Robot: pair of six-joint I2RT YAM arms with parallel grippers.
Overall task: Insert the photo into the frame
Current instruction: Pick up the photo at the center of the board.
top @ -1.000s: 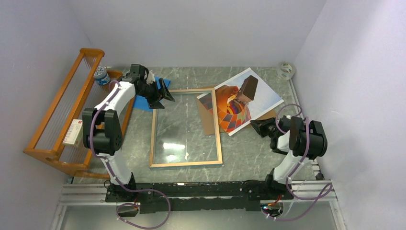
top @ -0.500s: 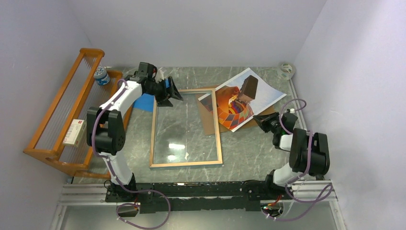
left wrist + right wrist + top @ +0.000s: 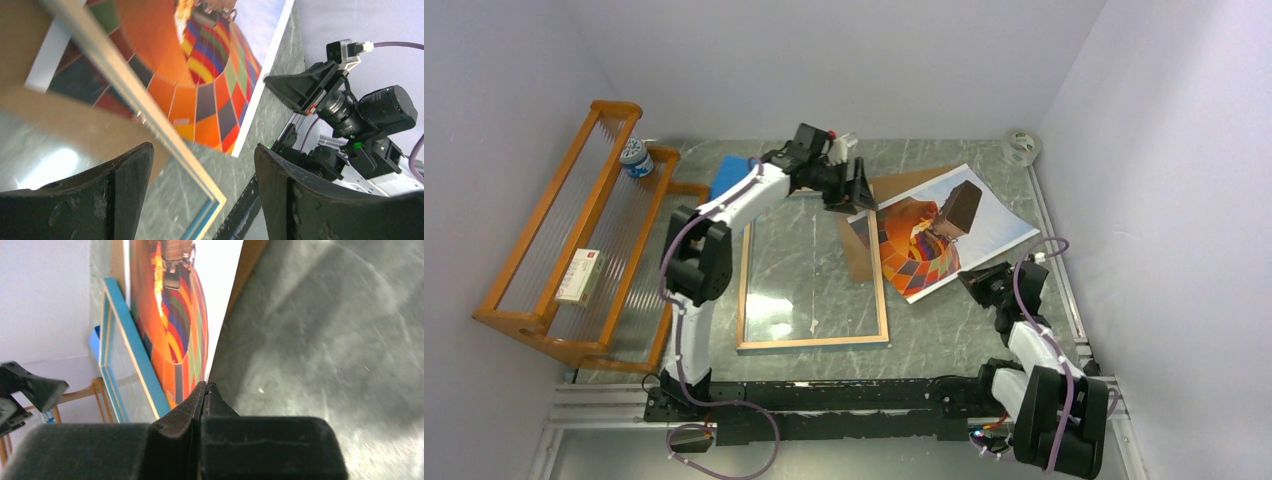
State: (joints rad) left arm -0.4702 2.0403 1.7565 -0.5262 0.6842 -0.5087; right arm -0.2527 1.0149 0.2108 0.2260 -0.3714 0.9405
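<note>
The frame [image 3: 814, 341] lies flat on the table with its light wood back up and the glass pane showing. The balloon photo [image 3: 944, 230] rests tilted at the frame's far right, over a brown backing board [image 3: 860, 258]. My right gripper [image 3: 976, 279] is shut on the photo's near right edge; in the right wrist view the jaws [image 3: 205, 385] pinch the white edge of the photo [image 3: 175, 315], beside the turquoise frame [image 3: 145, 370]. Over the frame's far right corner my left gripper [image 3: 860, 188] hangs open. Its wrist view [image 3: 205, 190] shows the frame's rail [image 3: 150, 107] and the photo [image 3: 200, 100] below.
An orange wooden rack [image 3: 574, 230] stands along the left side, with a small box [image 3: 576, 277] on it and a bottle [image 3: 634, 157] at its far end. A blue pad [image 3: 729, 170] lies at the far left. A tape roll [image 3: 1022, 147] sits in the far right corner.
My left arm swung right from the blue pad to the frame's far right corner. My right gripper shut on the photo's edge and drew it toward the near right.
</note>
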